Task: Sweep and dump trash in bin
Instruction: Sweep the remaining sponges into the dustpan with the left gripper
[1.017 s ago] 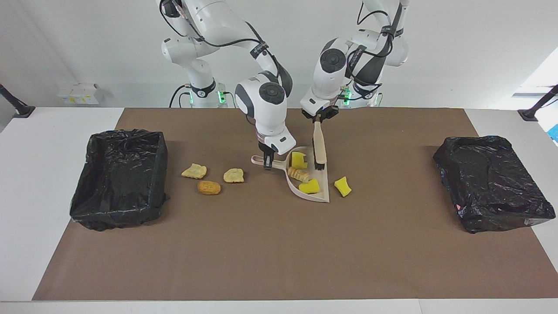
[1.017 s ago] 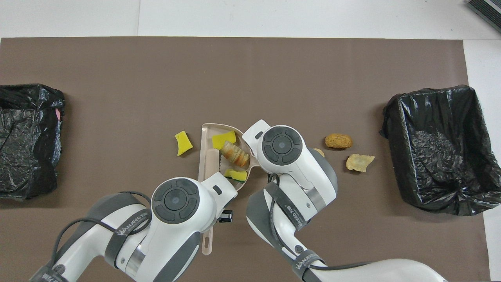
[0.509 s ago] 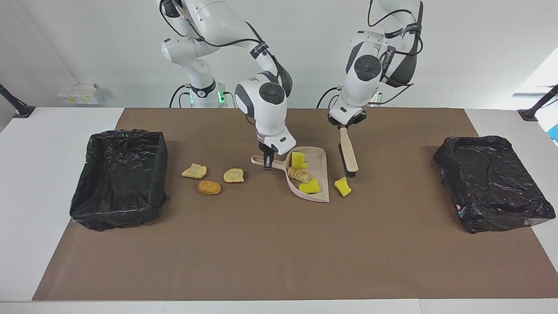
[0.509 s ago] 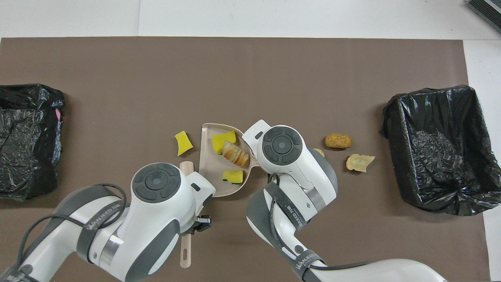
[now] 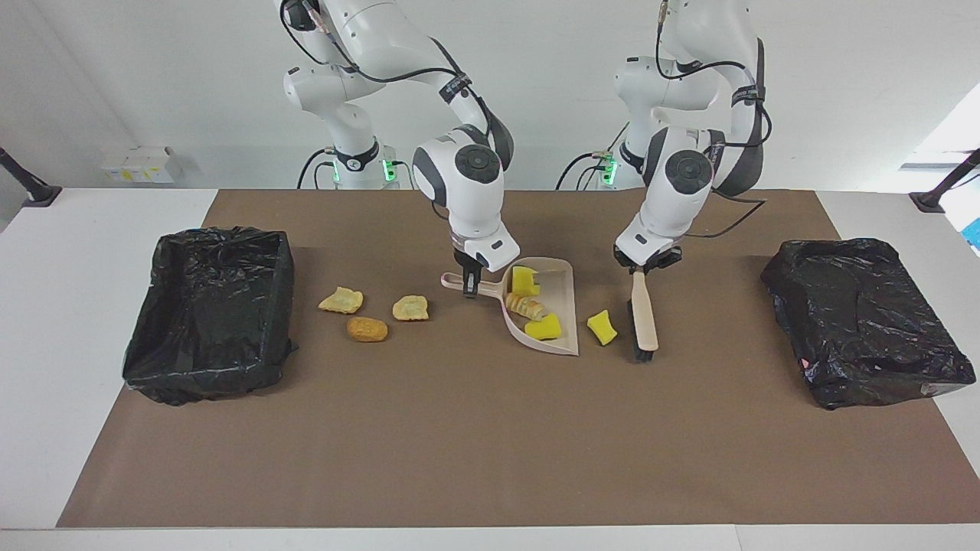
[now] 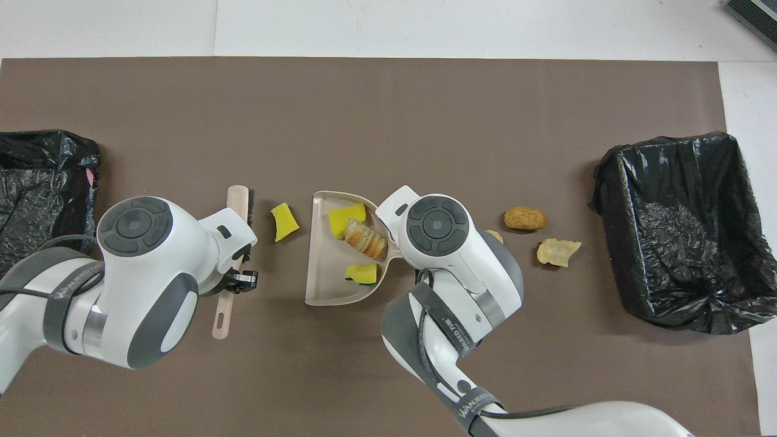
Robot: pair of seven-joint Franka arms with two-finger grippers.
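Observation:
A beige dustpan (image 5: 563, 295) (image 6: 325, 273) lies mid-table, and my right gripper (image 5: 470, 282) is shut on its handle. In the pan sit two yellow sponge chunks (image 5: 523, 281) (image 5: 543, 327) and a bread-like roll (image 5: 527, 306). One loose yellow chunk (image 5: 602, 327) (image 6: 283, 221) lies just outside the pan's open edge. My left gripper (image 5: 641, 268) (image 6: 240, 279) is shut on the brush (image 5: 644, 314) (image 6: 237, 200), bristles down beside that chunk, toward the left arm's end. Three tan scraps (image 5: 341, 300) (image 5: 411, 308) (image 5: 367, 329) lie between the pan's handle and a bin.
A black-lined bin (image 5: 222, 233) (image 6: 668, 142) stands at the right arm's end of the brown mat. Another black-bagged bin (image 5: 865, 321) (image 6: 36, 206) stands at the left arm's end. In the overhead view the right wrist covers its gripper and part of one scrap (image 6: 495, 235).
My left arm drew the brush out of the dustpan and swung it toward its own end, past the loose yellow chunk. The right arm and the dustpan stayed still.

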